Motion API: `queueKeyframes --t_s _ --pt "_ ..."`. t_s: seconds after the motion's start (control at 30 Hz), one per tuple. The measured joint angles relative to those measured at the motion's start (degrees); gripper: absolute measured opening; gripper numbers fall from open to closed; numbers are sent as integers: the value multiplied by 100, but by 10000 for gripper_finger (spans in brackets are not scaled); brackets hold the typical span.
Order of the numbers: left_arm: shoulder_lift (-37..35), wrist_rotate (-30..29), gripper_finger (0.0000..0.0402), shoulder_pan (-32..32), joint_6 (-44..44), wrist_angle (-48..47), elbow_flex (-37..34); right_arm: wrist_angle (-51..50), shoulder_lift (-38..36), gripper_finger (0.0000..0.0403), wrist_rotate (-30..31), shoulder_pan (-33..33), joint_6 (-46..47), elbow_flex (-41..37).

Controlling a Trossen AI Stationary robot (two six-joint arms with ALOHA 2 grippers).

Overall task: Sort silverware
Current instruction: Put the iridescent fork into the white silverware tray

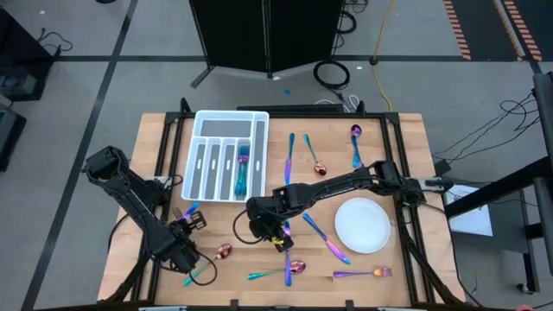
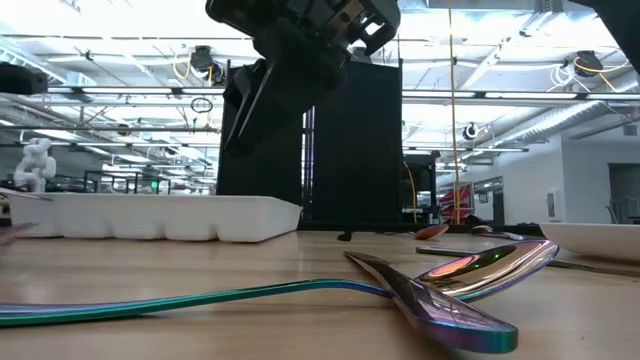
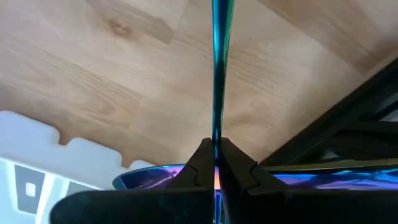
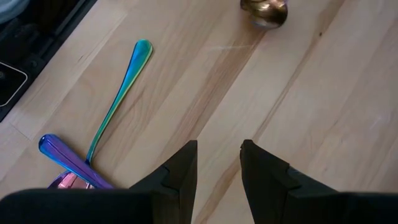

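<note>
While no writing legible, left gripper [image 3: 216, 167] pinches utensil handle [image 3: 219, 68].

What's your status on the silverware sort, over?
Left gripper shut on a utensil, near table's front-left. Right gripper open, empty, above bare wood mid-table. Some pieces in tray, most loose on table. Nothing blocking.

Glossy iridescent metal silverware [image 2: 470, 270], mirror-smooth; pale wooden table [image 4: 323, 106] with visible grain, satin finish; matt white plastic tray [image 1: 226, 125]; smooth white plate [image 1: 363, 226]; matt black gripper fingers [image 4: 180, 171]
</note>
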Motion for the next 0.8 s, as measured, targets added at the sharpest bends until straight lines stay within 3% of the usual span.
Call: queueKeyframes --t_s 0.47,0.8 --pt "-4 -1 4 0 -38 1648 1 -24 0 107 0 0 97 0" --pt "-193 -363 4 14 -621 2636 1 -22 0 107 19 0 116 0"
